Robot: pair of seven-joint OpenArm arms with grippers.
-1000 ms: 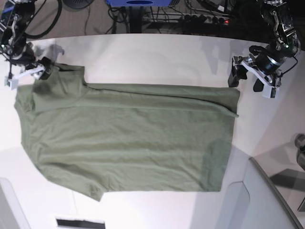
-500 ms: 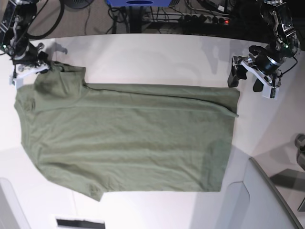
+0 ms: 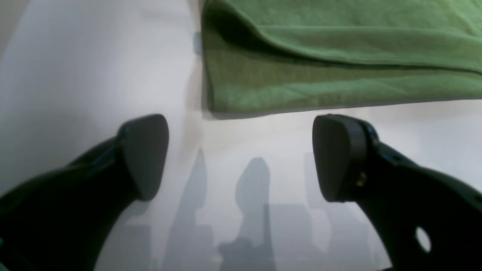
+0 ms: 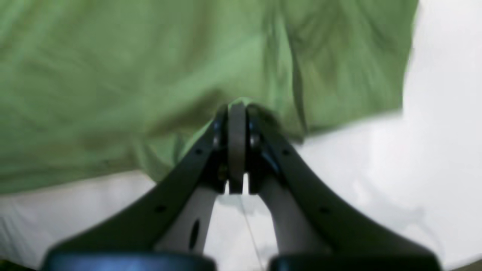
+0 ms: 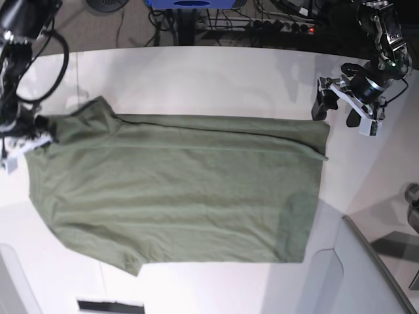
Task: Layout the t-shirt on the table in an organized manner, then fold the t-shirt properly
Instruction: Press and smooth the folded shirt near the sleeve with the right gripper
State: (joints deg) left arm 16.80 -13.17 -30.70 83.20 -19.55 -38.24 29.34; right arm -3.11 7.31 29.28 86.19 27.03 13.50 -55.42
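The olive-green t-shirt (image 5: 177, 186) lies spread across the white tabletop (image 5: 196, 78), mostly flat, its long upper edge running nearly straight and its lower edge slanting to a point at the bottom corner nearest the dark slot in the tabletop's near rim. At the t-shirt's far-left upper corner the right gripper (image 4: 237, 124) is clamped tight, jaws fully together, with a fold of green cloth bunched between and around the fingertips (image 4: 236, 113); in the wrist view the fabric rises from the tabletop toward that pinch point, and in the base view the same corner is drawn into a small peak beside the gripper (image 5: 29, 134). At the opposite end of the t-shirt the left gripper (image 3: 241, 158) stands off the cloth over bare tabletop, jaws spread wide and holding nothing. Its two dark pads (image 3: 145, 154) sit just short of the t-shirt's corner, where the wrist view shows two layers of fabric, the upper one lapped over the lower, with a shadowed gap between them. In the base view this gripper (image 5: 347, 104) is just beyond the t-shirt's upper right corner, apart from it.
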